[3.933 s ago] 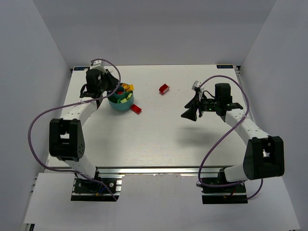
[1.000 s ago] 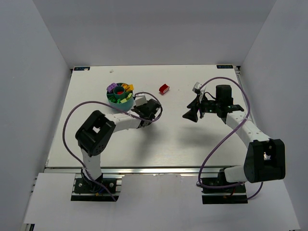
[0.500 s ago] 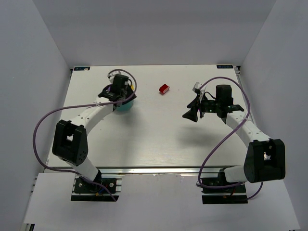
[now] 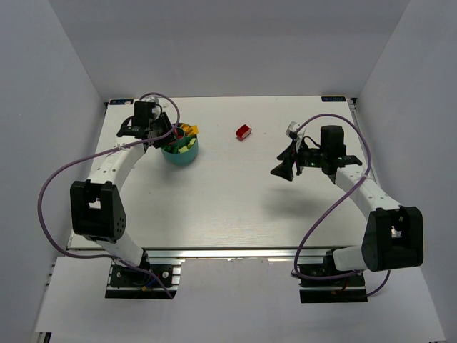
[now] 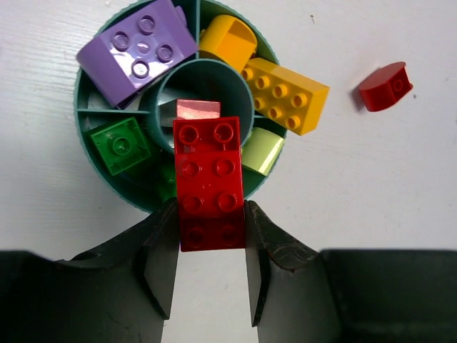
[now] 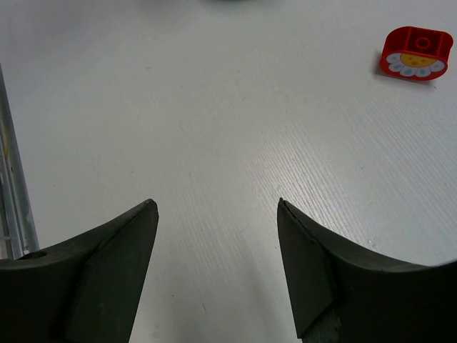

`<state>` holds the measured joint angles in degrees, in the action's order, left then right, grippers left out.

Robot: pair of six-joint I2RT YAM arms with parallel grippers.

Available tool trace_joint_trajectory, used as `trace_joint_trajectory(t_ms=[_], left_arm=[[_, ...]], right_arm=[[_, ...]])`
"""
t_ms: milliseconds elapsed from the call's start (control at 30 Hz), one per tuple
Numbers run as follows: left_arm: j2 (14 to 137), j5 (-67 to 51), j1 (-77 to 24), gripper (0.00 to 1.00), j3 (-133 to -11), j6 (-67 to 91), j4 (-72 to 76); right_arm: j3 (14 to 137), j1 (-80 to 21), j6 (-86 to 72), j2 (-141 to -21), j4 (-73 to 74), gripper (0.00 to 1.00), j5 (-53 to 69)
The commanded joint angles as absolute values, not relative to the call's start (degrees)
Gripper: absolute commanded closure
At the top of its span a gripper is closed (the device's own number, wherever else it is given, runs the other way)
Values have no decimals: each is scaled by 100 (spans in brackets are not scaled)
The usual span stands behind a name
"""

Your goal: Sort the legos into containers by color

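Observation:
The teal cup (image 5: pixel 118 189) fills the top of the left wrist view. Its compartments hold a purple brick (image 5: pixel 136 50), an orange piece (image 5: pixel 227 41), a yellow brick (image 5: pixel 285 94), a pale green piece (image 5: pixel 263 151) and a green brick (image 5: pixel 120 145). A red piece (image 5: pixel 198 109) sits in the central tube. My left gripper (image 5: pixel 211 214) is shut on a long red brick (image 5: pixel 208 171), held over the cup's near rim. In the top view the left gripper (image 4: pixel 161 132) hovers at the cup (image 4: pixel 178 157). A rounded red brick (image 4: pixel 244 131) lies alone on the table. My right gripper (image 4: pixel 285 166) hangs open and empty.
The right wrist view shows the rounded red brick (image 6: pixel 418 53), with a flower print, far ahead to the right of the open right gripper (image 6: pixel 214 207). A metal rail (image 6: pixel 13 186) runs along the table's edge at the left of that view. White walls enclose the table.
My left arm has swung from the spot right of the cup back over the cup, carrying the long red brick that lay beside it. The right arm has stayed still.

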<state>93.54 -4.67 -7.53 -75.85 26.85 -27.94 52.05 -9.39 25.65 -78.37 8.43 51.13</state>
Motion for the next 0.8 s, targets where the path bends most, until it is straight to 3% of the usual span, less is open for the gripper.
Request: trace_joint_trajectory(t_ms=[0, 767], left_arm=[[9325, -843, -738, 85, -7805, 2443, -2698], [9765, -659, -580, 81, -7621, 2039, -968]], right_arm=[[5256, -914, 2540, -7761, 633, 27, 5229], [5238, -914, 2566, -7796, 650, 27, 5238]])
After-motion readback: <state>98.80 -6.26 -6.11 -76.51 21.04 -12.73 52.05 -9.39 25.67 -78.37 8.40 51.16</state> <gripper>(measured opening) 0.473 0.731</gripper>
